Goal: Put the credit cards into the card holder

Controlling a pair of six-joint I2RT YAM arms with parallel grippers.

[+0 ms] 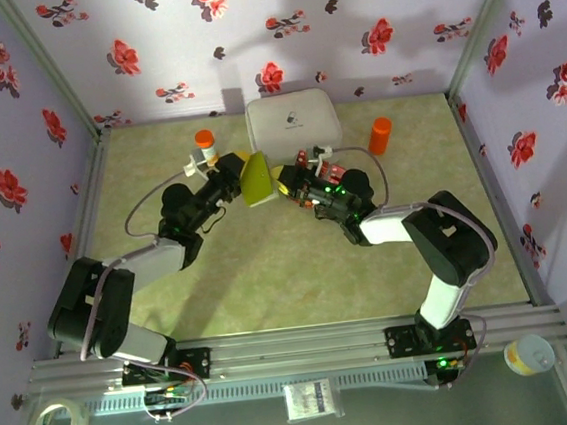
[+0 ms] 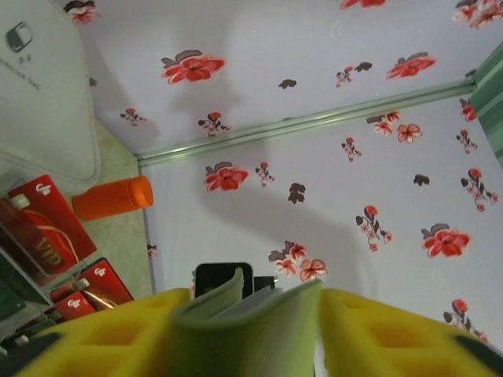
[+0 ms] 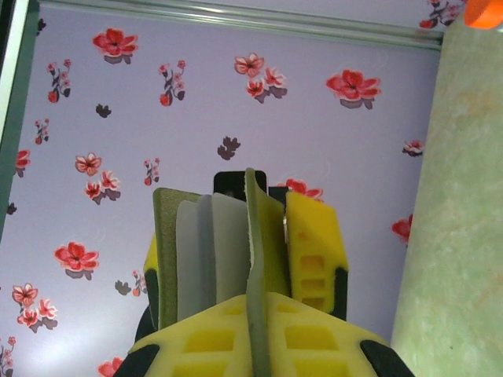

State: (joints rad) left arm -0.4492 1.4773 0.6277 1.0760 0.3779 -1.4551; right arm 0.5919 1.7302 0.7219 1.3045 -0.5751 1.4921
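Note:
The olive-green card holder [image 1: 257,180] hangs above mid-table between my two grippers. My right gripper [image 3: 263,318] is shut on the edge of one flap of the card holder [image 3: 266,236], whose pale grey inner leaves fan out to the left. My left gripper [image 2: 251,322] has its jaws apart around the spread card holder [image 2: 251,338], with a thin gap at the right finger [image 2: 393,338]. Red credit cards [image 2: 39,228] lie on the table to the left in the left wrist view, and beside my right gripper [image 1: 284,184] in the top view as credit cards [image 1: 326,174].
A big white rounded box [image 1: 293,121] stands at the back centre. One orange bottle [image 1: 205,145] is to its left and another orange bottle [image 1: 381,135] to its right. Flowered walls close the table on three sides.

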